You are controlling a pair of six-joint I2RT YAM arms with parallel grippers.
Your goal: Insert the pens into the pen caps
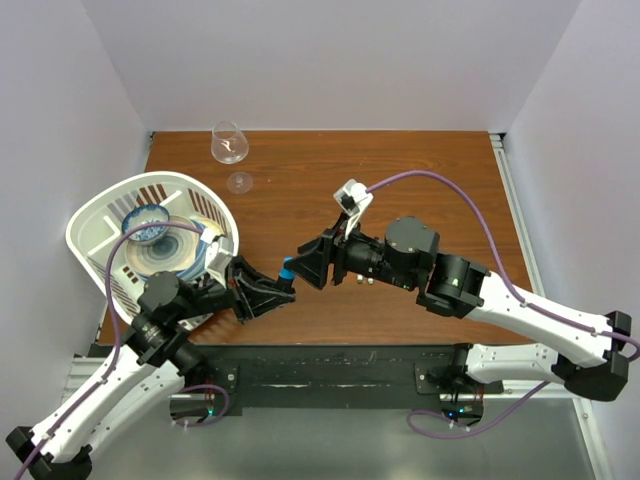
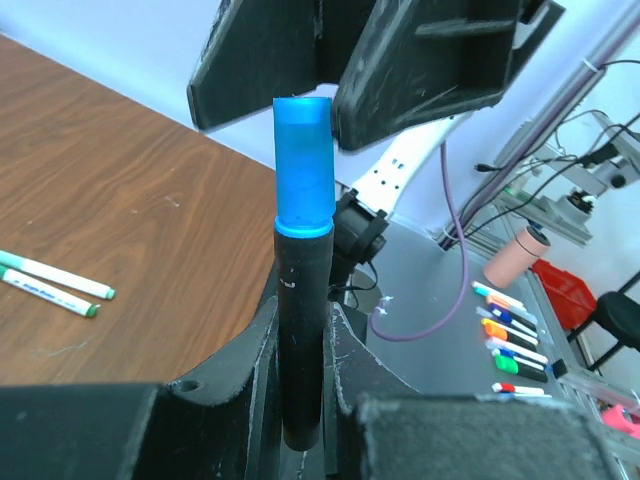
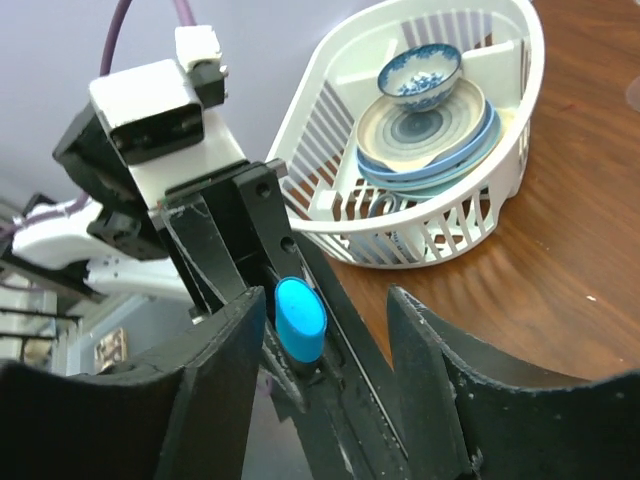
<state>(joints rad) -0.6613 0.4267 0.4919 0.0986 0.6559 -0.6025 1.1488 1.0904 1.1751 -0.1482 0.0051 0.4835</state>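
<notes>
My left gripper (image 1: 272,292) is shut on a black pen barrel (image 2: 303,340) with a blue cap (image 2: 304,165) seated on its upper end. The cap also shows in the top view (image 1: 287,268) and in the right wrist view (image 3: 300,318). My right gripper (image 1: 312,262) is open and empty. It faces the left gripper, and the cap's end sits at the mouth of its jaws, close to one finger (image 3: 215,370). Two white pens with green ends (image 2: 55,285) lie side by side on the brown table (image 2: 120,180), right of my left gripper.
A white dish basket (image 1: 95,215) with plates and a blue-patterned bowl (image 3: 420,75) stands at the table's left side, just behind the left arm. A wine glass (image 1: 229,145) stands at the far edge. Several coloured markers (image 2: 515,335) lie on a grey surface off the table.
</notes>
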